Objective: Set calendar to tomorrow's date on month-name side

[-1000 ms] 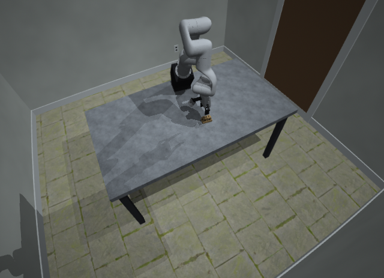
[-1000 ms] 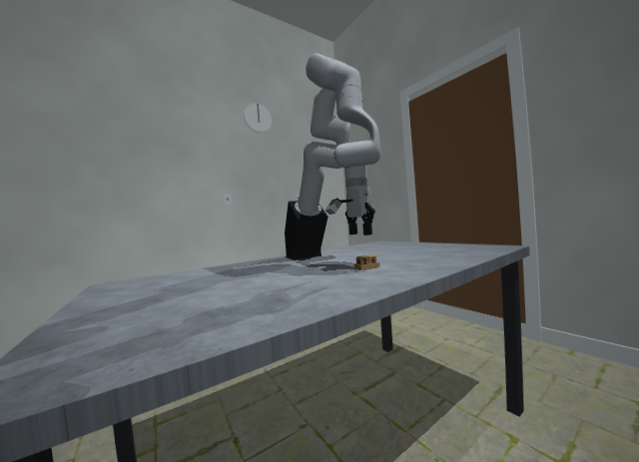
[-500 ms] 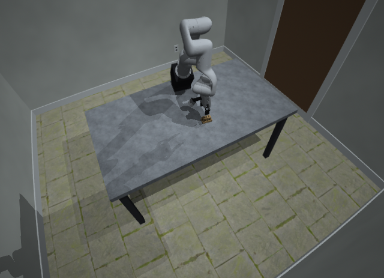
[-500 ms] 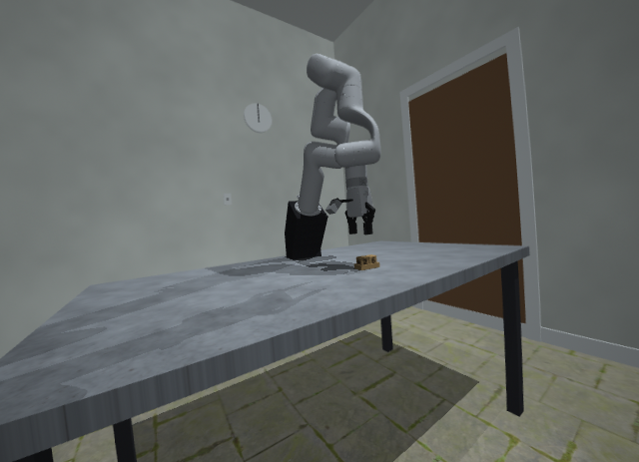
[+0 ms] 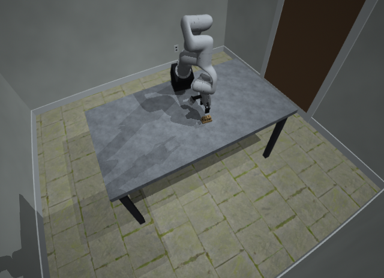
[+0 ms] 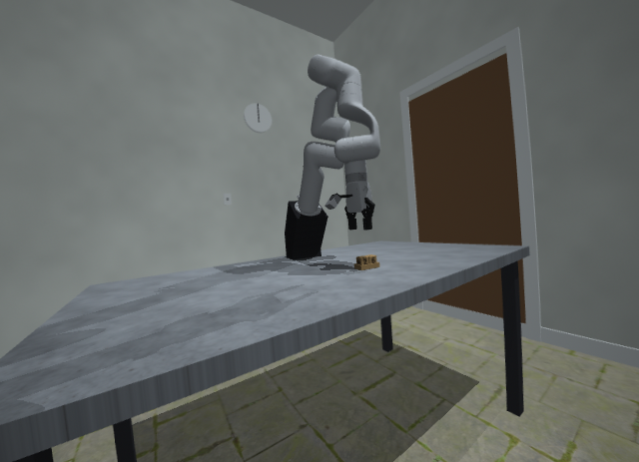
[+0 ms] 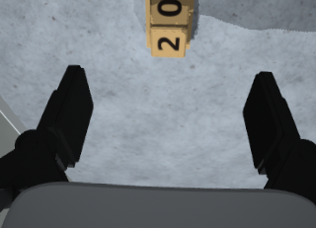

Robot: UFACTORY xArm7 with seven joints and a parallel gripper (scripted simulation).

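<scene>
The wooden calendar (image 5: 206, 119) stands on the grey table, a small tray holding two cubes side by side. In the wrist view the calendar (image 7: 170, 14) lies near the top edge, and its upward faces read 2 and 0 in a row; the far end is in shadow. In the exterior view the calendar (image 6: 366, 262) shows two digits on its near side, too small to read surely. My gripper (image 7: 169, 88) (image 6: 359, 223) is open wide and empty, and it hangs well above the calendar, clear of it. It also shows in the top view (image 5: 207, 108).
The arm's black base (image 5: 181, 76) stands on the table's far edge behind the calendar. A brown door (image 6: 464, 189) is in the wall to the right. The table's right edge (image 5: 279, 92) is some way from the calendar.
</scene>
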